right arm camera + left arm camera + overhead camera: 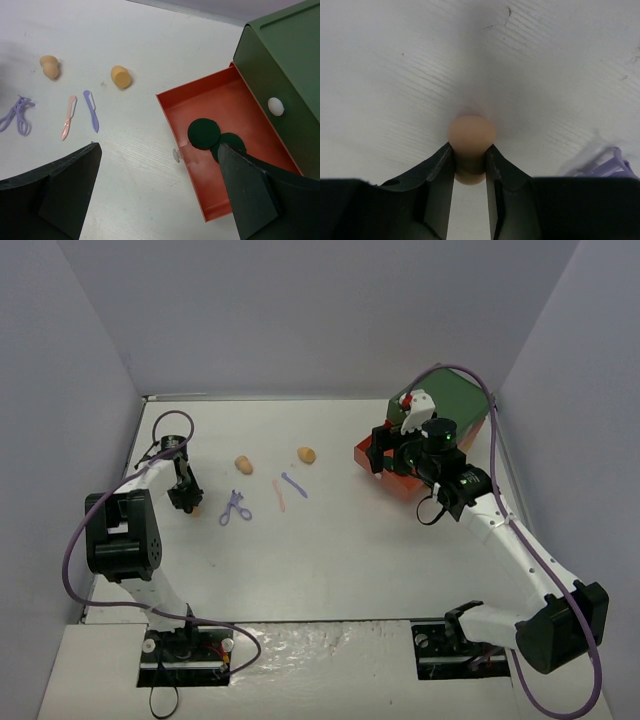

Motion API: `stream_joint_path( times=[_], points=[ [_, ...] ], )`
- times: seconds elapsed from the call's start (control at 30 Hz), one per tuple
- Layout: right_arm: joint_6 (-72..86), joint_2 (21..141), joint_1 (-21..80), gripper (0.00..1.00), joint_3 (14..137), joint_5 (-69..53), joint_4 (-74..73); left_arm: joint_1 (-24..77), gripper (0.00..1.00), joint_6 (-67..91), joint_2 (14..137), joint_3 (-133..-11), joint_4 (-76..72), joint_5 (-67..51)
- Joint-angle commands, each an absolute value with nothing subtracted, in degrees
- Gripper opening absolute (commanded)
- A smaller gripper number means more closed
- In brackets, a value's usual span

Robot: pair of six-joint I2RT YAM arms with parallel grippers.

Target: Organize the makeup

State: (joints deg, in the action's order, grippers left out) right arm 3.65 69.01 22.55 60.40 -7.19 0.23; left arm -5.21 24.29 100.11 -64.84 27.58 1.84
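Near the left side of the table (pixel 330 560), the left gripper (pixel 470 162) was clamped on the lower part of a tan sponge (pixel 471 132). The sponge looked light and soft, likely to squash and spring back, so a gentle hold across its waist seemed best. The right gripper (pixel 157 165) hung with jaws wide apart above the red drawer (pixel 175 107). The sponge's base was hidden between the fingers (pixel 440 170); whether it touched the table could not be told.
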Motion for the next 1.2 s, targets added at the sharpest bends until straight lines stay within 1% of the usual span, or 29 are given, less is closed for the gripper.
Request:
stream_joint_path(
  times=[0.0,0.07,0.27,0.3,0.33,0.4,0.5,0.6,0.77,0.97,1.07,1.1,1.17],
  points=[
    [5.4,69.7,22.7,1.00,60.7,-13.2,4.9,-4.9,0.04,25.4,93.9,-67.3,25.4,-1.1],
    [5.9,69.6,22.7,1.00,60.6,-14.0,4.9,-4.8,0.00,26.0,91.6,-67.0,24.9,-3.0],
    [7.0,69.5,22.8,1.00,59.7,-16.5,5.2,-3.4,0.00,30.9,81.9,-63.7,18.7,-12.4],
    [7.4,69.3,22.8,1.00,59.3,-17.2,5.4,-2.1,0.00,33.5,78.5,-62.5,15.4,-15.2],
    [7.8,69.0,22.8,1.00,59.3,-17.5,5.5,-1.1,0.00,33.6,78.4,-62.5,15.2,-15.2],
    [8.6,67.8,22.8,1.00,58.9,-17.9,5.7,3.3,0.00,36.4,75.2,-61.9,9.9,-15.8],
    [8.8,64.3,22.8,1.00,58.4,-17.6,6.0,11.9,0.00,38.9,74.8,-63.5,1.8,-14.3],
    [8.7,59.9,22.8,1.00,57.7,-16.7,6.3,18.8,0.00,40.3,78.8,-67.1,-6.4,-13.6],
    [8.8,54.1,22.8,1.00,56.3,-15.5,6.5,28.4,0.01,39.0,88.0,-76.6,-14.7,-13.0],
    [8.7,49.7,22.7,1.00,54.6,-14.2,6.4,36.8,0.05,36.3,102.2,-87.6,-23.0,-14.6],
    [8.8,48.6,22.7,1.00,53.6,-14.4,6.3,39.9,0.07,33.8,108.6,-93.5,-24.6,-14.9],
    [8.8,48.4,22.7,1.00,53.4,-14.4,6.1,40.4,0.09,33.4,110.3,-94.2,-24.5,-15.0],
    [8.6,47.9,22.7,1.00,53.1,-14.5,5.6,41.8,0.23,32.5,114.9,-99.4,-23.6,-15.4]
  ],
)
